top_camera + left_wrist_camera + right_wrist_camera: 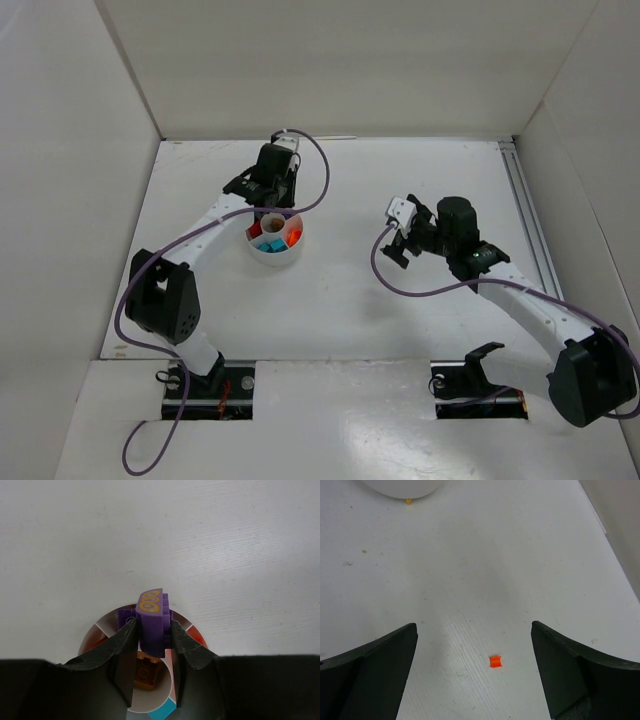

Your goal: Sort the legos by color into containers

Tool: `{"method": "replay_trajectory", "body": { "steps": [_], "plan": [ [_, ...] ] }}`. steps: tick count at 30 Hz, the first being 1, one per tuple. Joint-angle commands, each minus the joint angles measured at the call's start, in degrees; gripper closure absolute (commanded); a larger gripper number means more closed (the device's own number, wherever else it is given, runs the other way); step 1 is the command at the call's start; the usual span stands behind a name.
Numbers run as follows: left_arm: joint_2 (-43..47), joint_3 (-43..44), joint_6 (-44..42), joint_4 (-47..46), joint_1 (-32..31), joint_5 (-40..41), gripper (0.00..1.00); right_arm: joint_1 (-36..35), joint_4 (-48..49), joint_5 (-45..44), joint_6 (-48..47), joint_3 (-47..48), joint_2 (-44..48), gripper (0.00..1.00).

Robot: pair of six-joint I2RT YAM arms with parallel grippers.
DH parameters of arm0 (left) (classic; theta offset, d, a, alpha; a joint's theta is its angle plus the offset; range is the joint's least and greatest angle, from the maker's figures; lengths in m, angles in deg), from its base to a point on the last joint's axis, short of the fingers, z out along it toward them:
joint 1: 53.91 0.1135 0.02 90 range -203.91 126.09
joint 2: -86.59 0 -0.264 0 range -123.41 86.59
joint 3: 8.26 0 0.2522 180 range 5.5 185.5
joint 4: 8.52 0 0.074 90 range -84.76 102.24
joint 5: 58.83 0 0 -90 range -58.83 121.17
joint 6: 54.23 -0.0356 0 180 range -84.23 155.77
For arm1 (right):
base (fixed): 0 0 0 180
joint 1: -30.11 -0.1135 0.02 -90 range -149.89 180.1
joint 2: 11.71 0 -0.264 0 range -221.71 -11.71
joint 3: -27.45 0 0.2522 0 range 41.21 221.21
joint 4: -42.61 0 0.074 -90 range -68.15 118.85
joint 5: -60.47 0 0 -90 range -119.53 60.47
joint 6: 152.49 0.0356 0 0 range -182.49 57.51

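In the left wrist view my left gripper [152, 628] is shut on a purple lego [151, 615] with a yellow print on its top. It hangs over the far part of the round white dish [100, 625]. A second purple brick [124, 616] lies in the wedge below, a brown brick [146, 672] sits in the hub, and red [198, 637] and teal [163, 711] pieces show in other wedges. My right gripper [472, 629] stands wide open above a tiny orange lego [495, 661] on the table. From above, the dish [275, 260] lies under the left gripper [268, 200], with the right gripper [398, 238] to its right.
White walls close in the table on the left, back and right. A metal rail [525, 205] runs along the right side. The dish's outer wall [402, 485] shows at the top of the right wrist view, with a small yellow speck [408, 501] at its foot.
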Motion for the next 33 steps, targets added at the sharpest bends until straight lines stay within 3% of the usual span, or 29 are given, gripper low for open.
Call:
{"method": "replay_trajectory", "body": {
  "steps": [1, 16, 33],
  "plan": [
    [3.97, 0.11, 1.58, 0.59, -0.15, -0.29, 1.00, 0.31, 0.80, 1.95, -0.71, 0.61, 0.28, 0.00],
    [6.35, -1.56, 6.15, 3.93, -0.15, -0.11, 1.00, 0.31, 0.80, 2.48, -0.71, 0.61, 0.28, 0.00],
    [1.97, -2.17, 6.68, 4.55, -0.15, -0.73, 1.00, 0.31, 0.80, 2.48, -0.71, 0.08, -0.24, 0.00]
  ]
}}
